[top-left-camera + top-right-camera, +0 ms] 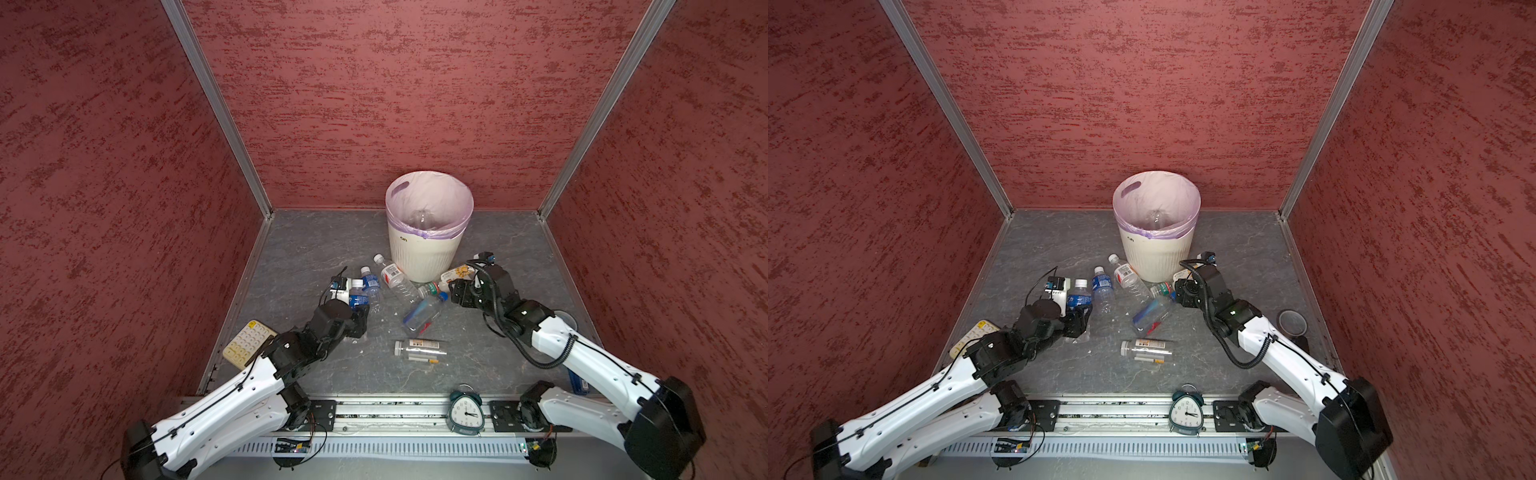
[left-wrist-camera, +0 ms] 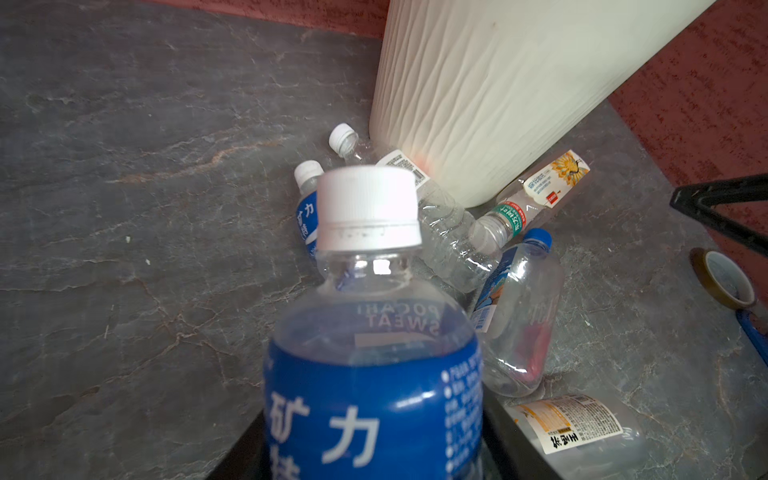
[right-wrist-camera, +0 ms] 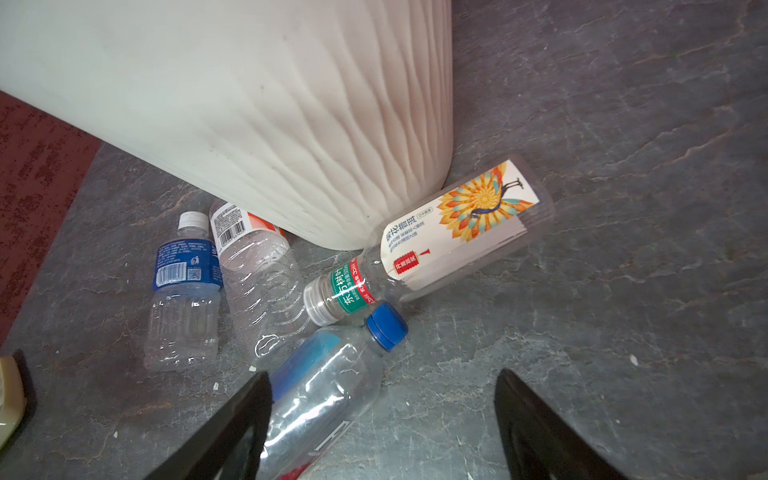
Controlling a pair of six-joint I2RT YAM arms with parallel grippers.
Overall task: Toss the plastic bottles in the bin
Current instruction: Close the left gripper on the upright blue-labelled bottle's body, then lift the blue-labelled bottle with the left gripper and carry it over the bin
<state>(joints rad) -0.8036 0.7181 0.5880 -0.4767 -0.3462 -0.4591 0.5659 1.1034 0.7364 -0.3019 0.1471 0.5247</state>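
Pocari Sweat bottle (image 2: 370, 353), white-capped, is pinched in the left tool (image 1: 359, 311) just above the bench (image 1: 299, 257), short of the bin (image 1: 422, 257). The carry looks to be in hand; next it needs raising over the bin's rim and releasing. The right tool (image 3: 382, 386) hangs spread over the blue-capped bottle (image 3: 328, 386).

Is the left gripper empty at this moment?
No: in the left wrist view a blue-label bottle with a white cap sits gripped in the left gripper.
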